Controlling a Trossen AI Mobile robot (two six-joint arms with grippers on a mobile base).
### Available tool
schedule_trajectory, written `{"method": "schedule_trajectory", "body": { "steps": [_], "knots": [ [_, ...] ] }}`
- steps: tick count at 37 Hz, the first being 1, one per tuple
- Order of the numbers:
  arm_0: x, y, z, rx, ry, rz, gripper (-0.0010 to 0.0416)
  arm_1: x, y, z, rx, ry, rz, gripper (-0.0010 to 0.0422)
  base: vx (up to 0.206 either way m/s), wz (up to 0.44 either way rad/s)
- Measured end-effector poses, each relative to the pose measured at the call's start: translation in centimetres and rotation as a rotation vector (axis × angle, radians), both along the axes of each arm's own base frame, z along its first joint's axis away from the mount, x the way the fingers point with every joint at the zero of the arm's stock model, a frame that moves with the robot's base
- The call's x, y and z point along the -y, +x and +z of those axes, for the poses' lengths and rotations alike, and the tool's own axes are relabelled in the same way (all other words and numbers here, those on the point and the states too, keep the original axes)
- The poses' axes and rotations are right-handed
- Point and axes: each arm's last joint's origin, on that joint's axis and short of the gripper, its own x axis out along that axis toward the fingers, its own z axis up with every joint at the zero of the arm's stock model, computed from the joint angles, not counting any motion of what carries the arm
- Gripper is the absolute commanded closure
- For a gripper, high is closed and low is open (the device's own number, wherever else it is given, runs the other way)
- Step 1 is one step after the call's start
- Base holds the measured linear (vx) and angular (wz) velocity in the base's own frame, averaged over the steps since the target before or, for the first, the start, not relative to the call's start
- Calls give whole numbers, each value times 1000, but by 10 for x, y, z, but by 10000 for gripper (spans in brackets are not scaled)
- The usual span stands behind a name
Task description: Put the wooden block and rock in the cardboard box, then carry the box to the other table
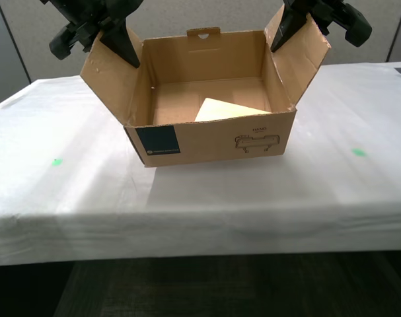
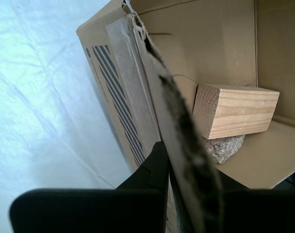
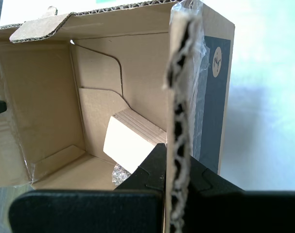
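The cardboard box (image 1: 213,142) is on the white-cloth other table (image 1: 68,191), top open and side flaps flared out. Inside it the wooden block (image 1: 230,110) lies tilted, its raised end propped on the rock (image 2: 225,147). The block (image 2: 234,110) shows end-grain in the second wrist view and a pale face (image 3: 130,141) in the first, with a bit of the rock (image 3: 120,173) beside it. My first gripper (image 3: 179,160) is shut on the flap at the exterior view's right (image 1: 284,36). My second gripper (image 2: 186,170) is shut on the flap at the exterior view's left (image 1: 124,54).
Green tape marks (image 1: 56,162) (image 1: 359,152) sit on the cloth on either side of the box. The table's front edge (image 1: 200,228) runs across below the box, with dark floor under it. Grey partition panels (image 1: 207,13) stand behind the table.
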Motion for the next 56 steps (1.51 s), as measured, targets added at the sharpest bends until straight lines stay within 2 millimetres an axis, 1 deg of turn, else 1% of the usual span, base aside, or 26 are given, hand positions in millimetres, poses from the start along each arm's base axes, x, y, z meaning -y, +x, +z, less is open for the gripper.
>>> {"method": "schedule_trajectory", "body": {
  "steps": [14,24,28,34,38,42,49,54,56],
  "knots": [
    [0,0,0,2,2,-1,406,0,1,1,11,-5,6,413,129,27],
    [0,0,0,-3,9,-13,406,1,6,0,45,18,46,413,92,6],
    [0,1,0,-1,4,-20,406,4,13,-1,42,20,46,413,36,-2],
    [1,2,0,20,-46,-64,406,15,36,2,42,20,45,413,9,-7],
    [3,2,-1,25,-68,-84,406,21,48,6,21,37,29,413,0,0],
    [3,7,-7,15,-76,-95,406,26,57,7,12,45,23,413,0,0],
    [6,27,-29,-3,-89,-127,406,32,70,9,22,41,21,413,0,0],
    [10,41,-36,-7,-88,-155,406,35,77,4,14,47,16,413,0,0],
    [12,47,-36,-15,-82,-161,406,36,78,-2,-1,57,10,413,0,0]
  ]
}}
